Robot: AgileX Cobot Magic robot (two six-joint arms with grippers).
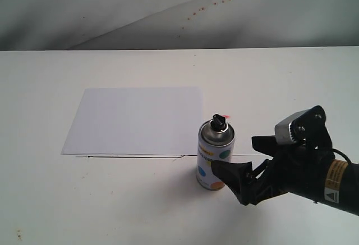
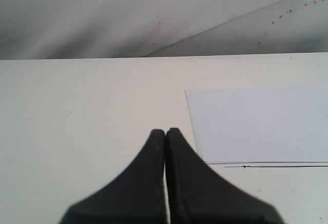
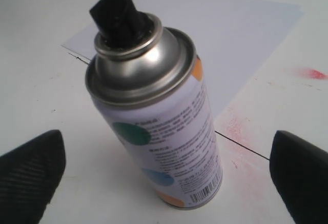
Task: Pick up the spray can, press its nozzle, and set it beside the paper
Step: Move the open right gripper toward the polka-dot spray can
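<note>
The spray can (image 1: 215, 158) stands upright on the white table, just off the near right corner of the flat white paper (image 1: 137, 120). Its black nozzle (image 1: 219, 123) tops the silver dome. My right gripper (image 1: 234, 153) is open at the can's right side, low over the table. In the right wrist view the spray can (image 3: 164, 131) and nozzle (image 3: 117, 16) sit between the spread fingers (image 3: 31, 172) without touching them, with the paper (image 3: 236, 34) behind. My left gripper (image 2: 165, 131) is shut on nothing, over bare table beside the paper (image 2: 261, 124); it is outside the exterior view.
A large curled white backdrop sheet (image 1: 168, 9) with red specks rises behind the table. A thin black line (image 1: 129, 156) runs along the paper's near edge. Faint red spray marks (image 3: 312, 74) stain the table near the can.
</note>
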